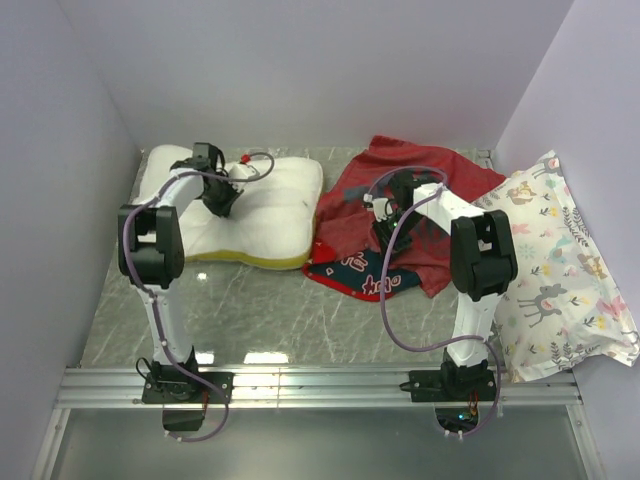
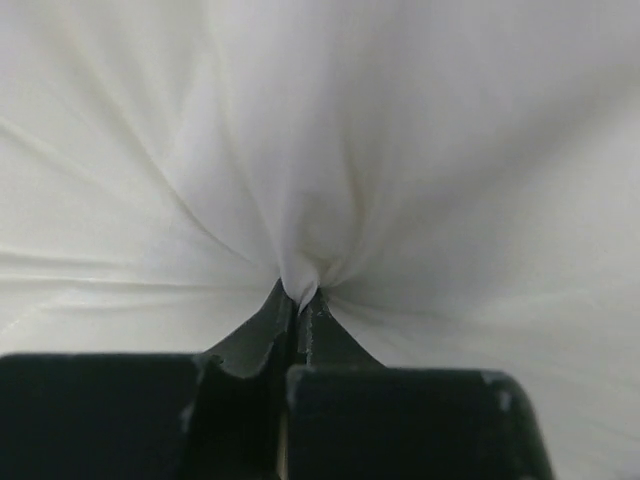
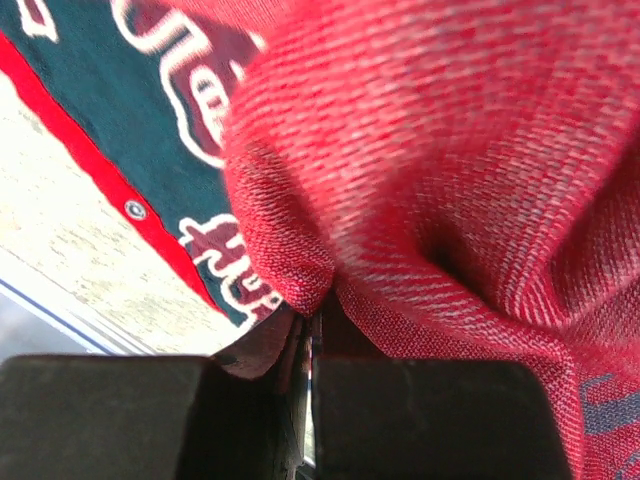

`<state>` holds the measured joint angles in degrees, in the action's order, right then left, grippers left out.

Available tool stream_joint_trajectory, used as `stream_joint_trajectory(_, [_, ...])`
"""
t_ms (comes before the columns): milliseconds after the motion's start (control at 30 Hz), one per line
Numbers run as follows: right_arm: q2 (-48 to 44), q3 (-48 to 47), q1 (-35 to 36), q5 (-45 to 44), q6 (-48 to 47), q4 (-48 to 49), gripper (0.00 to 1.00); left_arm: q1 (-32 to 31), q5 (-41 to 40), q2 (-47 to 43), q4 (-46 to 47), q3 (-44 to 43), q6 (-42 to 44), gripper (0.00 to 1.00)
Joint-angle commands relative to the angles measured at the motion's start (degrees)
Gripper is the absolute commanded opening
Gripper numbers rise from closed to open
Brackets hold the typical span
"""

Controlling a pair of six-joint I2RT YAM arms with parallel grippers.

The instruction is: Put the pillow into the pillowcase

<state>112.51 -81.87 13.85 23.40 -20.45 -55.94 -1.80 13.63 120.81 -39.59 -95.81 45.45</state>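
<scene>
Pillow: your white pillow (image 1: 275, 215) lies flat at the far left of the desk (image 1: 290, 320), yellow strip along its near edge.
Pillowcase: the red pillowcase (image 1: 430, 175) lies crumpled at far centre-right, just beside the pillow's right end, with a dark printed flap turned toward you.
Left pincer: your left pincer (image 2: 300, 298) is closed on a pinch of the pillow's white cover.
Right pincer: your right pincer (image 3: 312, 315) is closed on a fold of the pillowcase's red weave.
Edges: the pillow's left end is near the left wall (image 1: 60, 150); the back wall (image 1: 320, 70) is close behind both things; a floral pillow (image 1: 560, 270) leans at the right wall (image 1: 590, 100), just beside the pillowcase.
Open room: bare marble desk runs between the two things and the rail (image 1: 320, 385).
Top view only: the whole layout and both arms' reach.
Wrist views only: both pinches up close, creases fanning from the left tips, and a snap stud (image 3: 135, 209) on the flap's red border.
</scene>
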Motion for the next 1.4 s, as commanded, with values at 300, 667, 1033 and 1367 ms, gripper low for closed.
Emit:
stream_joint_trajectory(300, [-1.15,-0.94,1.88,0.87,-0.03,1.27,0.00,1.61,0.01,-20.16,-7.78,21.18,-52.57,0.00])
stream_joint_trajectory(667, [7.63,-2.85,11.99,1.21,-3.55,-2.32,0.00,7.16,10.62,-27.81,-13.58,19.61,-20.08,0.83])
stream_joint_trajectory(1033, [21.43,-20.96,15.24,4.12,1.37,-4.97,0.00,0.05,12.58,-21.16,-10.17,15.21,-0.89,0.99])
stream_joint_trajectory(1367, [18.02,-25.28,9.72,2.35,6.21,0.65,0.00,-0.05,7.55,-9.37,-2.75,19.34,0.07,0.73])
